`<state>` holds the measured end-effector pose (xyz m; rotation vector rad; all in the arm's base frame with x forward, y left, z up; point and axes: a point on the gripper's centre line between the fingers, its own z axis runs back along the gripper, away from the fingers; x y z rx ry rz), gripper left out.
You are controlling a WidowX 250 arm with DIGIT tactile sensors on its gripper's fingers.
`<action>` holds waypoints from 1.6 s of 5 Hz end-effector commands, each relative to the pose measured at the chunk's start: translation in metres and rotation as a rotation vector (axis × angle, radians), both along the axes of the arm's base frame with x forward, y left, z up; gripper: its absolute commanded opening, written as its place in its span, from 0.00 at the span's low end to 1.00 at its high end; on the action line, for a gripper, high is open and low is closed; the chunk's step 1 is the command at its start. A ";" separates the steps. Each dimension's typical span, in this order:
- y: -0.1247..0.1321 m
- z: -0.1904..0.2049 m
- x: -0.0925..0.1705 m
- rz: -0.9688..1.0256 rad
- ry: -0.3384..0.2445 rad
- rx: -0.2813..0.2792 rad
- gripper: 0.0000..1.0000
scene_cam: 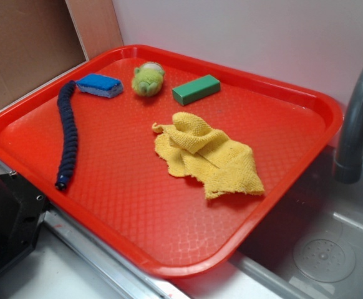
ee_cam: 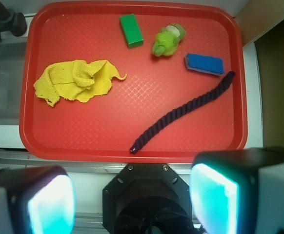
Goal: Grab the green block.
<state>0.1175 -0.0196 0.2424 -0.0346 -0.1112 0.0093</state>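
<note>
The green block (scene_cam: 196, 89) lies flat near the far rim of the red tray (scene_cam: 169, 249), to the right of a yellow-green plush toy (scene_cam: 148, 78). In the wrist view the green block (ee_cam: 131, 30) sits at the top middle of the tray (ee_cam: 83, 146). My gripper (ee_cam: 132, 197) hangs high above the robot base, outside the tray's near rim and far from the block. Its two glowing fingers (ee_cam: 51, 204) stand wide apart with nothing between them. The exterior view does not show the gripper.
A crumpled yellow cloth (scene_cam: 206, 156) lies mid-tray. A blue sponge (scene_cam: 99, 85) and a dark braided rope (scene_cam: 68, 134) lie at the tray's left side. A grey faucet (scene_cam: 359, 118) and sink (scene_cam: 331, 249) are to the right. The black robot base (ee_cam: 147, 195) is below the gripper.
</note>
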 end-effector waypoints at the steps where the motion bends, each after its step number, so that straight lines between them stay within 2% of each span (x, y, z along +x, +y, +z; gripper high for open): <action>1: 0.000 0.000 0.000 0.000 0.000 0.000 1.00; 2: 0.002 -0.008 0.016 0.005 -0.011 0.020 1.00; 3: 0.007 -0.018 0.040 0.005 -0.113 0.041 1.00; 4: 0.013 -0.035 0.067 0.074 -0.178 0.084 1.00; 5: 0.031 -0.072 0.113 0.123 -0.221 0.097 1.00; 6: 0.037 -0.096 0.138 0.138 -0.256 0.118 1.00; 7: 0.029 -0.109 0.147 0.129 -0.279 0.118 1.00; 8: 0.023 -0.127 0.167 0.098 -0.285 0.127 1.00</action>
